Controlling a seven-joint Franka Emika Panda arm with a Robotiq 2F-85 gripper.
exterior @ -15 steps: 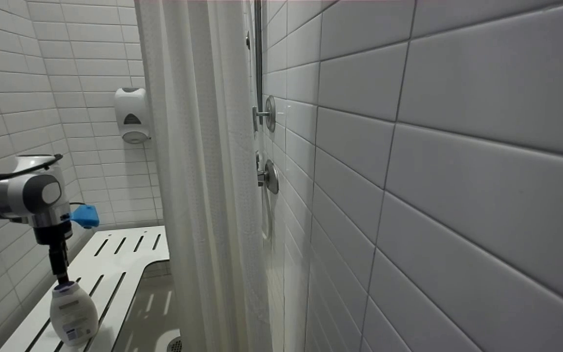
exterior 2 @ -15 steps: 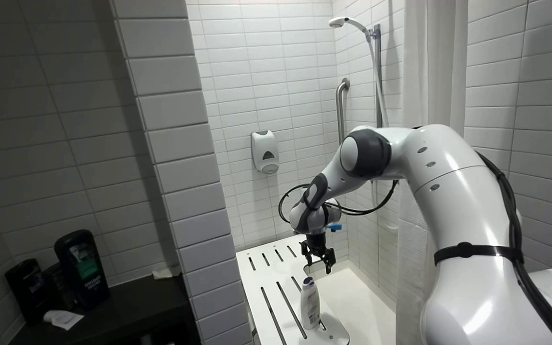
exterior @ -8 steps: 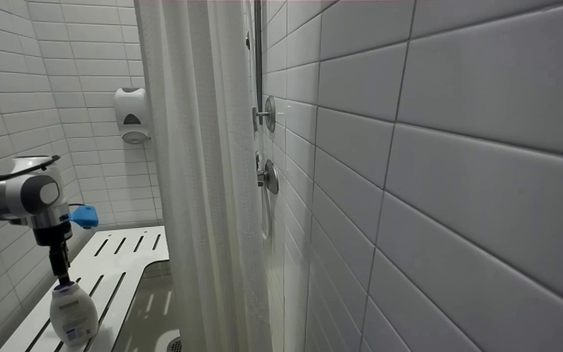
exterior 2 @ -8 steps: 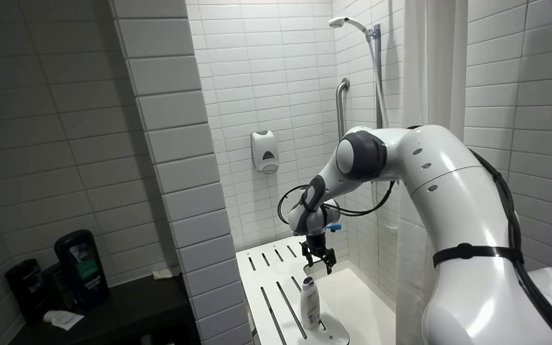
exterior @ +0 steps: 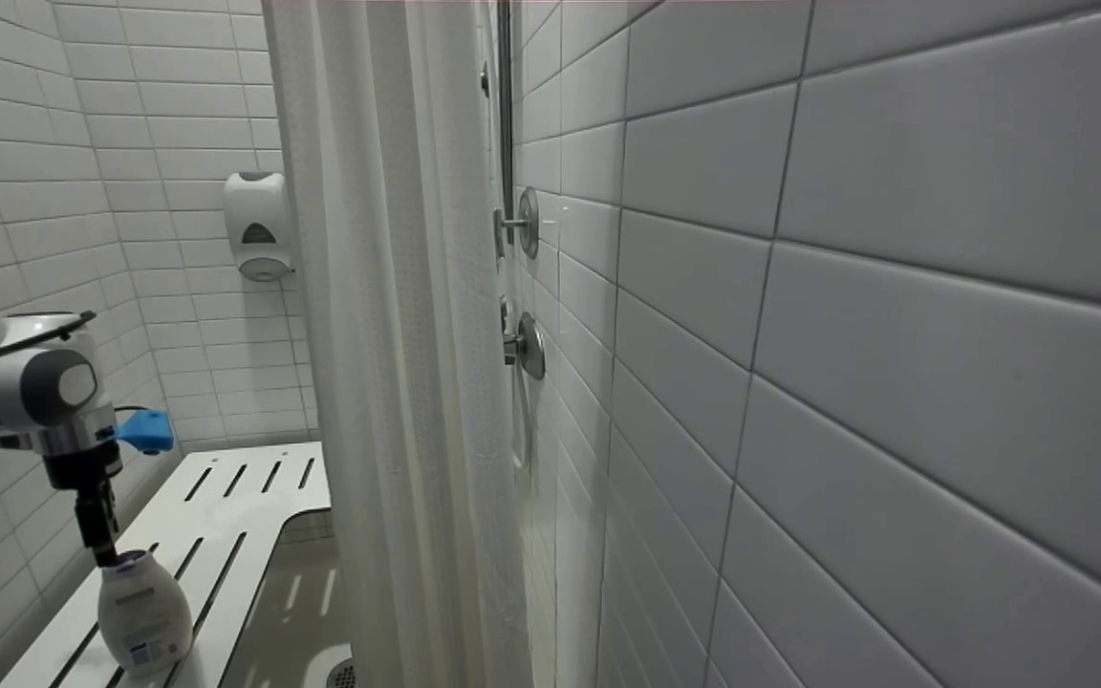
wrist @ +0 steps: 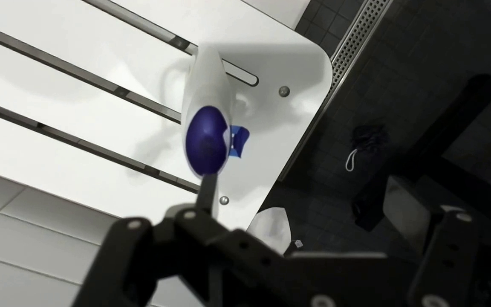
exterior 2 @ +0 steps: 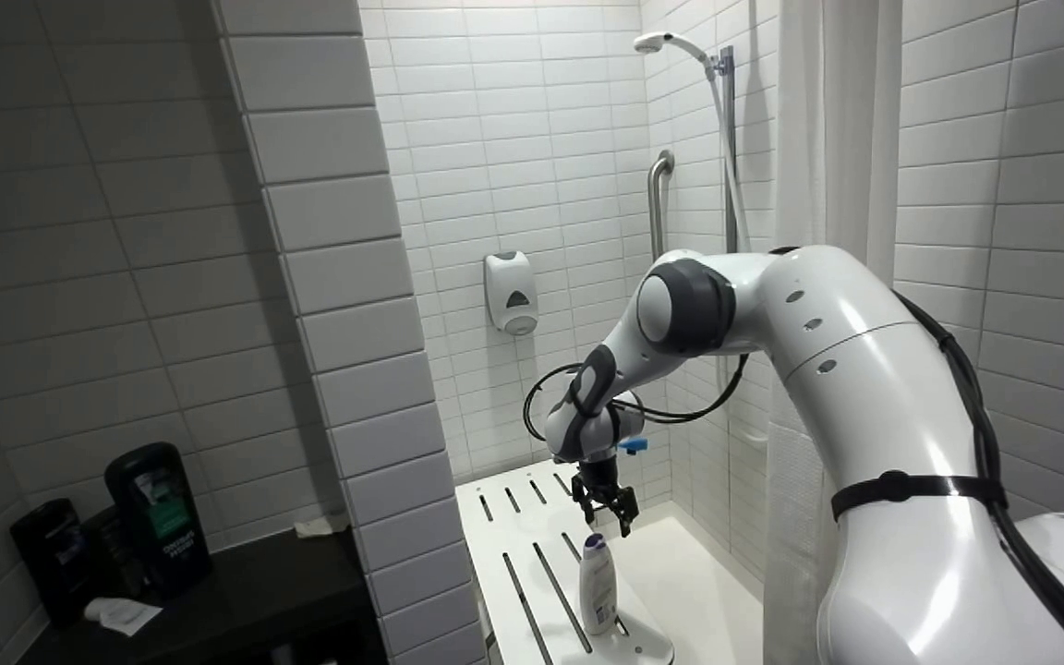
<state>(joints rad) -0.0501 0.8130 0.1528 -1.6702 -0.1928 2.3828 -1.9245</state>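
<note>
white bottle (exterior 2: 598, 593) with purple cap (wrist: 206, 140) upright on near end of slatted bench (exterior 2: 523, 531), label (exterior: 151, 654) too blurred to read; in an exterior view arm (exterior 2: 851, 379) arches over from near right, gripper (exterior 2: 606, 521) pointing down near cap, jaws spread wide, contact unclear.

The arm (exterior 2: 851, 369) is glossy white with dark grey joint covers (exterior 2: 700, 309), black cables (exterior 2: 963, 374) and strap (exterior 2: 929, 488) — a blue block (exterior: 145, 432) at the wrist (exterior: 75, 432), pale screws (wrist: 189, 214) on the black gripper (exterior 2: 606, 523).
</note>
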